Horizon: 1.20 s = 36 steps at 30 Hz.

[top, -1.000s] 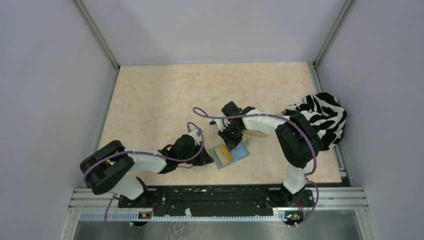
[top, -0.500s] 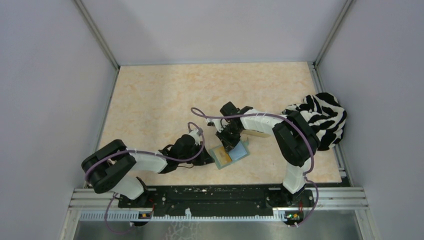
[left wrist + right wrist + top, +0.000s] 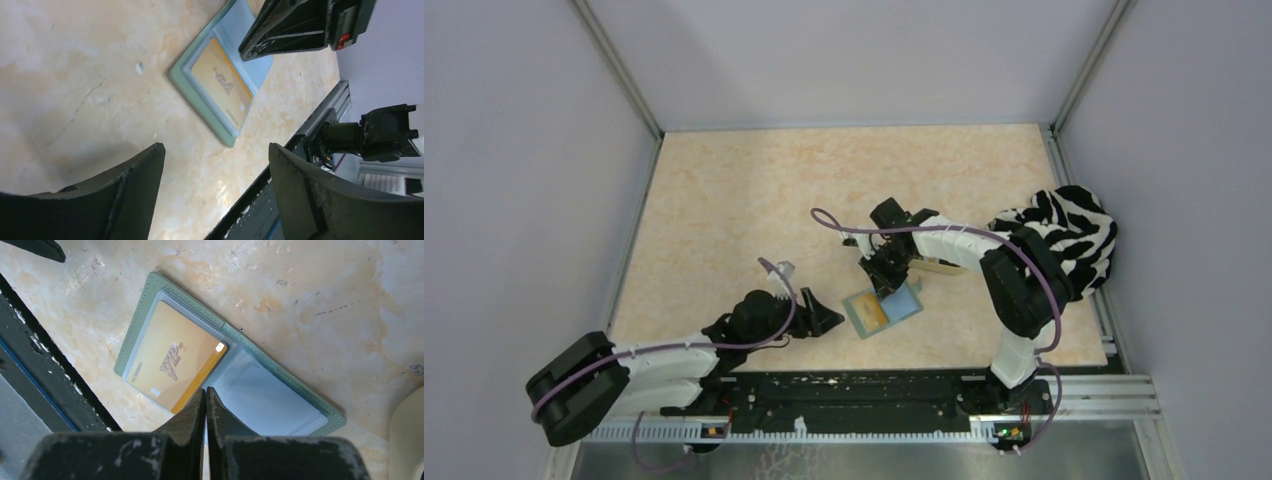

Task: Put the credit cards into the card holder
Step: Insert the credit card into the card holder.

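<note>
The card holder [image 3: 906, 300] lies open on the table, pale green outside and light blue inside. A yellow-gold credit card [image 3: 871, 314] sits in its left pocket, also seen as a gold card [image 3: 172, 362] marked VIP in the right wrist view. My right gripper [image 3: 887, 282] is shut, its tips [image 3: 205, 390] pressed on the card holder [image 3: 280, 390] beside the card's edge. My left gripper [image 3: 824, 322] is open and empty, a short way left of the holder. In the left wrist view the card holder [image 3: 192, 82] and card [image 3: 222, 82] lie beyond the left gripper [image 3: 216, 150].
A tan tray [image 3: 939, 266] lies partly under the right arm, its rim [image 3: 407, 435] at the lower right of the right wrist view. A zebra-striped cloth [image 3: 1069, 235] is heaped at the table's right edge. The black base rail [image 3: 854, 385] runs along the near edge.
The left gripper has opened and the left arm has drawn back to the left and toward the near edge, away from the holder. The right gripper stays shut on the holder's middle.
</note>
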Tool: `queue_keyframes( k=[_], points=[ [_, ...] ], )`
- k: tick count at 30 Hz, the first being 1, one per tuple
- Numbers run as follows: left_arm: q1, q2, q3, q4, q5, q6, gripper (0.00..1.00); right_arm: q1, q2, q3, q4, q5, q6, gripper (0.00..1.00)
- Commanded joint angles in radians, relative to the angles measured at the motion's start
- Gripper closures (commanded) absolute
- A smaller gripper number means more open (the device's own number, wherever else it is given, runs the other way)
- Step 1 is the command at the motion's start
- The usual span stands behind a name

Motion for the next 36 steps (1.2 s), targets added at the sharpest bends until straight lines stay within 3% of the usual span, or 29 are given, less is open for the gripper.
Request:
queue_keyframes(
  k=[1,7,12,21,30,36],
  points=[
    [-0.002,-0.033,-0.104,0.192,-0.065,-0.097,0.12,-0.006,0.003,0.018,0.006,0.057,-0.015,1.0],
    [-0.002,0.049,-0.094,0.248,0.006,-0.154,0.16,-0.008,0.042,0.009,0.016,0.155,-0.003,1.0],
    [-0.002,0.182,-0.084,0.34,0.025,-0.248,0.27,-0.006,0.085,0.015,-0.001,0.17,-0.001,1.0],
    [-0.002,0.466,-0.003,0.435,0.117,-0.318,0.32,-0.008,0.102,0.022,-0.012,0.188,0.004,1.0],
    [-0.003,0.609,-0.004,0.55,0.116,-0.343,0.36,-0.033,-0.039,0.012,0.006,-0.027,-0.008,0.97],
    [-0.002,0.612,-0.01,0.544,0.093,-0.338,0.36,-0.031,0.057,0.024,-0.026,-0.051,-0.014,0.97]
  ],
)
